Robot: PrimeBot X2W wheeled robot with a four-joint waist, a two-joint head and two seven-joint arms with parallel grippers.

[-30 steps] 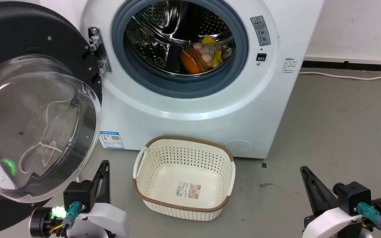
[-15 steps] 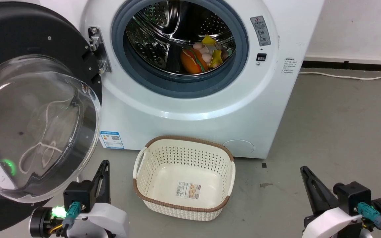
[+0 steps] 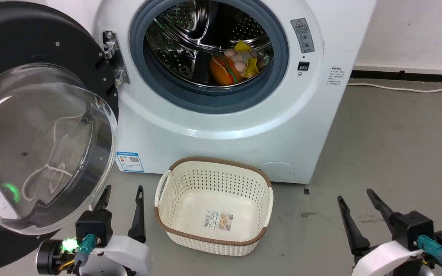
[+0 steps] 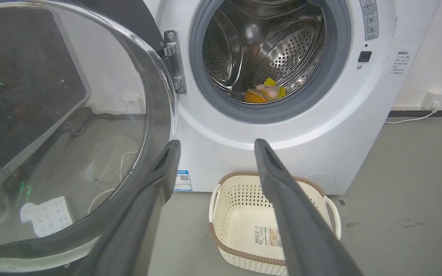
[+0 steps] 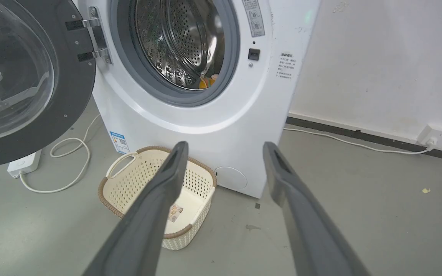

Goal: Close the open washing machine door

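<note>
Washing machine door (image 3: 33,126) stands wide open on your left. It is swung out on its hinge (image 3: 115,57) at the left edge of the drum opening, with the black rim and bulging glass bowl turned toward you.

Your left claw (image 3: 124,188) is released, its two dark fingers spread with nothing between them, low over the floor (image 3: 390,153). Its outer finger sits close under the door's lower rim, and you cannot tell whether they touch. In the left wrist view that claw (image 4: 217,143) points at the machine's front.

Your right claw (image 3: 354,194) is released too and grasps nothing. It sits over bare floor, well apart from the door and the machine.

Between the two claws a cream basket (image 3: 221,161) with a brown rim sits on the floor just in front of the washing machine (image 3: 225,130), a label on its bottom. Beyond it the grey gasket rings the steel drum, where orange and yellow toys (image 3: 230,67) lie. A white cable (image 3: 405,90) runs along the floor by the wall on your right.
</note>
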